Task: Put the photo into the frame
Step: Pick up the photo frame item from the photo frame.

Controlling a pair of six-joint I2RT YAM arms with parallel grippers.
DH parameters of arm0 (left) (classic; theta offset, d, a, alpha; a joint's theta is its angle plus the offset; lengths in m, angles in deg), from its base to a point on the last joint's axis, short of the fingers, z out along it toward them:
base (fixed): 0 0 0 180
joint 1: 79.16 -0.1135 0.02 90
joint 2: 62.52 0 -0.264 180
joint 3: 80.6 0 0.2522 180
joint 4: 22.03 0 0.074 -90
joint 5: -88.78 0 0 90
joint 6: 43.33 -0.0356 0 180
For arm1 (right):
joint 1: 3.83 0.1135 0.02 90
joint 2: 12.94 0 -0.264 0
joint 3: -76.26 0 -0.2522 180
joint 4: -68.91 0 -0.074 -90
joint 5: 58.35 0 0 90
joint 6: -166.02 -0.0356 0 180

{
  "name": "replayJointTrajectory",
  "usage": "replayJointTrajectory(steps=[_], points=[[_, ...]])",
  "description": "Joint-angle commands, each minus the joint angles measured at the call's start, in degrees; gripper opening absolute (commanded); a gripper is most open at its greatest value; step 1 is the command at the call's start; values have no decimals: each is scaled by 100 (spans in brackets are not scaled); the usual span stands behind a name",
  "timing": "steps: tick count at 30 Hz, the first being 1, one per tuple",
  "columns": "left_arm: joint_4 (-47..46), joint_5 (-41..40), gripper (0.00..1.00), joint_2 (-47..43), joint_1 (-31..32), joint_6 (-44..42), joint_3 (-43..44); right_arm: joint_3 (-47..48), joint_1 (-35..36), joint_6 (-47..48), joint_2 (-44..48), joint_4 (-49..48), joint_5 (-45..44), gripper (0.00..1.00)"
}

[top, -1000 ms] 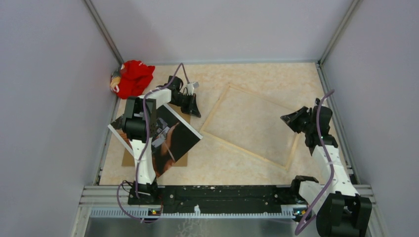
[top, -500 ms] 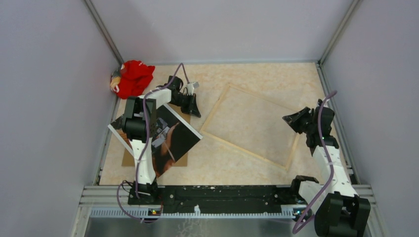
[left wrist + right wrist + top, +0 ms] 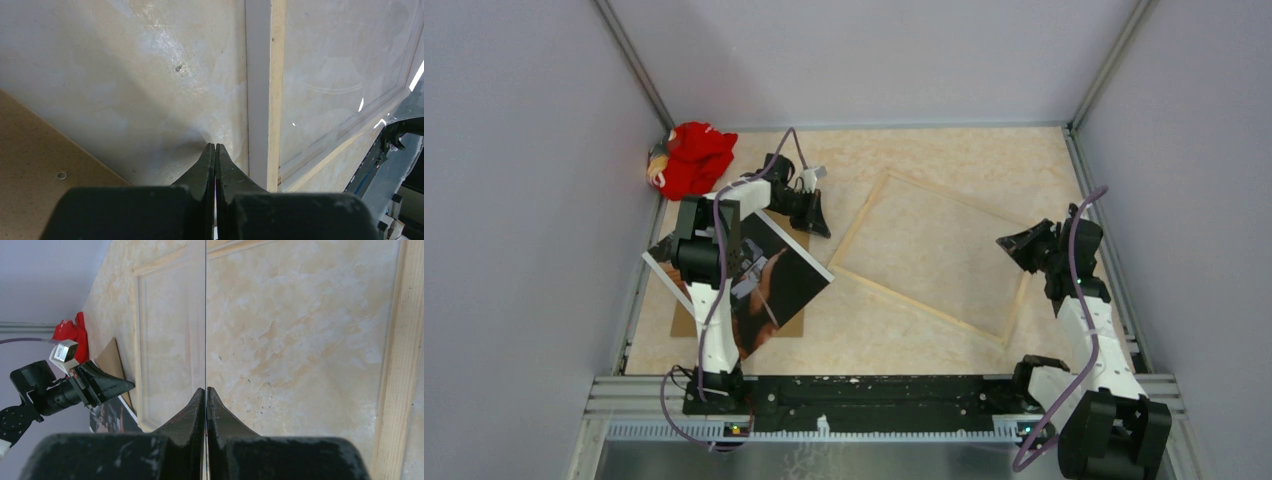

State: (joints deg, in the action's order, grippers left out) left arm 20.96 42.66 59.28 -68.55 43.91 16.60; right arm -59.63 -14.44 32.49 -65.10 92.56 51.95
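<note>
- Top view: the photo [image 3: 784, 280] lies face up on a brown board [image 3: 789, 325], left of the frame [image 3: 861, 222]. The left jaws are between them, and the right jaws are at the frame's right rail.
- Left wrist: jaws pressed together over the surface [image 3: 125, 75], just beside the frame's rail.
- Right wrist: jaws pressed together over the frame, with the photo well apart.

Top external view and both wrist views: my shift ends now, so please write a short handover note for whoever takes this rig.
Fingers of the left gripper: shut, holding nothing, tip low by the left rail of the frame.
Fingers of the right gripper: shut, at the frame's right side. A thin straight line runs up from the tip, perhaps a clear sheet's edge; cannot tell.
Things: photo lies face up on the brown backing board, at the left. The frame lies flat with no photo in it.
Done: nothing placed.
Left: pick up the photo and lay it in the frame.
</note>
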Motion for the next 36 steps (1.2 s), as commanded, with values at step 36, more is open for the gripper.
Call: replayJointTrajectory(steps=[36], points=[[141, 352, 0, -214, 268, -83, 95, -481, -135, -314, 610, -1461, 450, 0]])
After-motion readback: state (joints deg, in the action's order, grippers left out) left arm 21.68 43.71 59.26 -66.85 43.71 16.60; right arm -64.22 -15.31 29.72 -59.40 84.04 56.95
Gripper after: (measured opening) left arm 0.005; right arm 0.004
